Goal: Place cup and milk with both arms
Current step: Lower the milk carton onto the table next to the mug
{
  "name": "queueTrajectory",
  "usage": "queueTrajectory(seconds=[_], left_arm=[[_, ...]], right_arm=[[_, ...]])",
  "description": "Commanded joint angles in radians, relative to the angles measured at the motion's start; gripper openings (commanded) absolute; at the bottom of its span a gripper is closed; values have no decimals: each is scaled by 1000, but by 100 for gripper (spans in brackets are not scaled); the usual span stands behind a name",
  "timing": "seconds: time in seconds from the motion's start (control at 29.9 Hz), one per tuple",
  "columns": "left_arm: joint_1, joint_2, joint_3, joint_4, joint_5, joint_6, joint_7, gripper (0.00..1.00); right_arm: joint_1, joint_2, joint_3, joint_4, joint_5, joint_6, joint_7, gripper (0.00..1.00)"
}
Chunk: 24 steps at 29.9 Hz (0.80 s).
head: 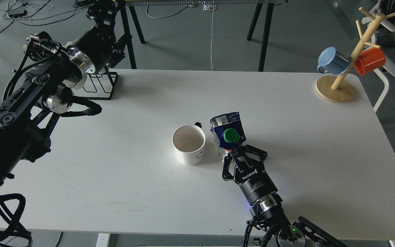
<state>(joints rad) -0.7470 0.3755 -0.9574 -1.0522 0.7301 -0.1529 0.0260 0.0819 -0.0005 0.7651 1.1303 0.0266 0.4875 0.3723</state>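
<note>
Right gripper (237,154) clamped on the dark blue-and-white gable-top milk carton (226,135), just right of the white smiley-face ceramic mug (189,144) on the white table (286,120); next, set down and release; left gripper's state unclear.

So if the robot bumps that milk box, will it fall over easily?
Probably, yes. The milk is tall and narrow, so it looks apt to tip if knocked near its top. Its crumpled upper edge suggests soft cardboard that could dent under a hard squeeze. The right gripper grips it high, which likely steadies it beside the cup.
</note>
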Motion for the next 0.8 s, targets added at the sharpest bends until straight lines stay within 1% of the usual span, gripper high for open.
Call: queueTrajectory(seconds=[0.0,0.13,0.17,0.2,0.23,0.27,0.3,0.54,0.77], left_arm=[[-3,0,0,0,0,0,0,99],[-3,0,2,0,2,0,0,99],[-3,0,2,0,2,0,0,99],[-2,2,2,1,0,0,0,99],[-3,2,0,0,2,0,0,99],[-3,2,2,0,2,0,0,99],[-3,2,2,0,2,0,0,99],[-5,2,0,0,2,0,0,99],[-3,5,0,0,2,0,0,99]], right_arm=[[1,0,0,5,1,1,0,15],[1,0,0,14,2,1,0,29],[1,0,0,19,2,1,0,38],[1,0,0,23,2,1,0,49],[1,0,-1,26,2,1,0,73],[1,0,-1,31,4,1,0,90],[1,0,-1,35,4,1,0,92],[-1,0,-7,58,9,1,-1,96],[-30,0,-15,140,9,1,-1,96]])
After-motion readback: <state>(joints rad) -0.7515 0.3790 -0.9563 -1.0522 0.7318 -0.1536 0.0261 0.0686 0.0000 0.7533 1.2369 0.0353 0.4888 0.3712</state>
